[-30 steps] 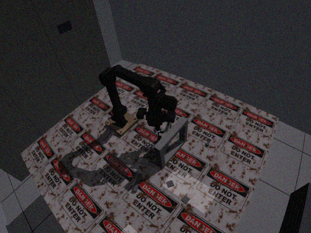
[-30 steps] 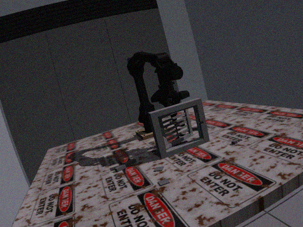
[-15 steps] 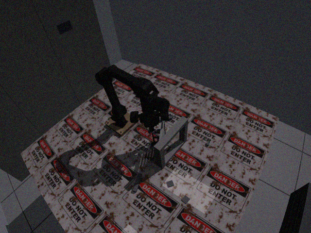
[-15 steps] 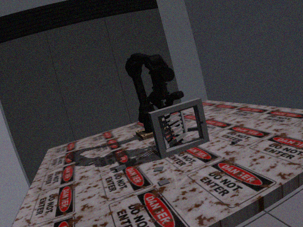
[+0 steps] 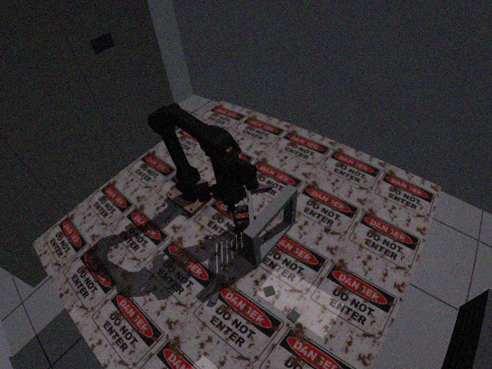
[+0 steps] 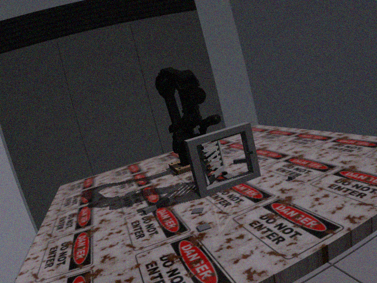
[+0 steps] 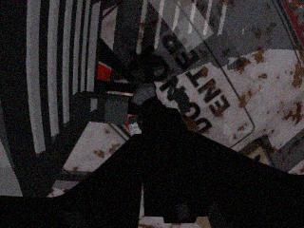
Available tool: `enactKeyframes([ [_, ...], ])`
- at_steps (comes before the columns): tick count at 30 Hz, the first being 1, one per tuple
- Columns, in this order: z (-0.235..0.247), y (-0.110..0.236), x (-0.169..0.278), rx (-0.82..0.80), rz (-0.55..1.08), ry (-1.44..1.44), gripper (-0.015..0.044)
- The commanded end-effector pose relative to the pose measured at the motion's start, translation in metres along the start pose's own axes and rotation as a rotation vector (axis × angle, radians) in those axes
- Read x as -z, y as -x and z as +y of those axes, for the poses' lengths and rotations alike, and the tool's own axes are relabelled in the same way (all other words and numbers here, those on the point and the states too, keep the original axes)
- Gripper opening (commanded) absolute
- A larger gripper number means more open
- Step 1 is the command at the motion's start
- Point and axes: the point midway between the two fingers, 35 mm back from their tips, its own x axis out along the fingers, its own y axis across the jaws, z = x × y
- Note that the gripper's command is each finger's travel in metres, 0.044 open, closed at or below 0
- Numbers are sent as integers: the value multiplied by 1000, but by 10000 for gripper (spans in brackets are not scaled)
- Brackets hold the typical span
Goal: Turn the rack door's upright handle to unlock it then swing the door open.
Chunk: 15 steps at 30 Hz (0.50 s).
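The grey rack frame (image 5: 259,246) (image 6: 194,170) stands upright on the table. The barred door (image 7: 52,71) stands swung out from it on the arm's side, at a wide angle; its exact angle is hard to read. Its bars show through the frame opening in the exterior view. My gripper (image 5: 240,227) (image 7: 163,140) is shut on the handle (image 7: 143,94), beside the door's free edge. The handle is mostly hidden by the dark fingers, and its turn cannot be read clearly. In the exterior view the fingertips are not clear behind the frame.
Two small grey flat pieces (image 5: 269,290) (image 6: 197,210) lie in front of the frame. A grey object (image 5: 214,294) (image 6: 147,209) lies near its hinge side. A small dark object (image 5: 327,229) (image 6: 290,177) lies beyond its other side. The arm's base board (image 5: 174,195) is behind.
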Motion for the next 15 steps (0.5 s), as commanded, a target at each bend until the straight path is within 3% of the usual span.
enactKeyframes([
  [1, -7, 0, -3, 0, -7, 67, 8],
  [15, -33, 0, -12, 3, -7, 252, 8],
])
